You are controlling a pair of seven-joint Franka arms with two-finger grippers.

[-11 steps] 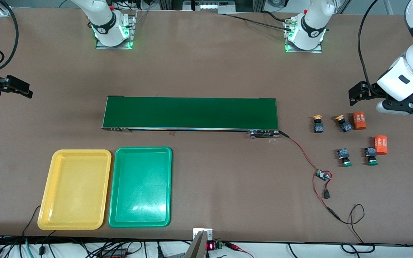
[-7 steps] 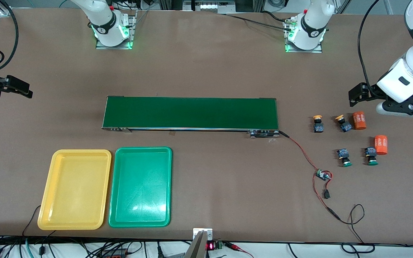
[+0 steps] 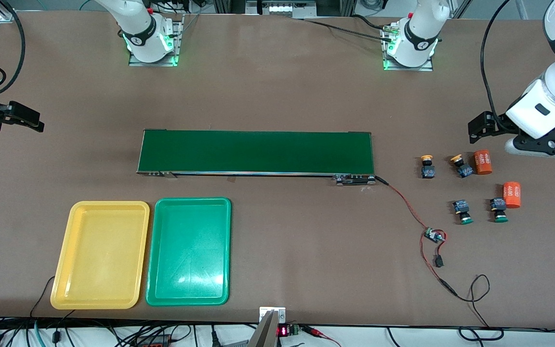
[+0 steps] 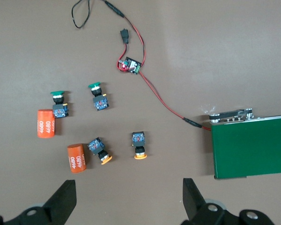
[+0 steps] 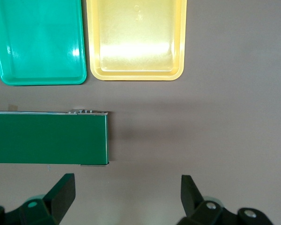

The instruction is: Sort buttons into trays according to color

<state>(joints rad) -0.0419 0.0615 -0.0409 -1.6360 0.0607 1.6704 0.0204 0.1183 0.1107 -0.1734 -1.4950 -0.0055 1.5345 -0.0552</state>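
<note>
You've got both grippers up in the air with jaws spread wide, nothing held. Left gripper (image 4: 126, 204) hangs over bare table at the left arm's end, just beside the four small black-and-blue push-button switches: two yellow-orange-capped (image 3: 427, 166) (image 3: 462, 166), two green-capped (image 3: 463, 211) (image 3: 498, 210) nearer the front camera. Right gripper (image 5: 126, 201) waits over the right arm's end. Yellow plastic tray (image 3: 60, 270) and green plastic tray (image 3: 154, 270) sit side by side, both nearer than the long dark-green conveyor belt (image 3: 256, 152).
</note>
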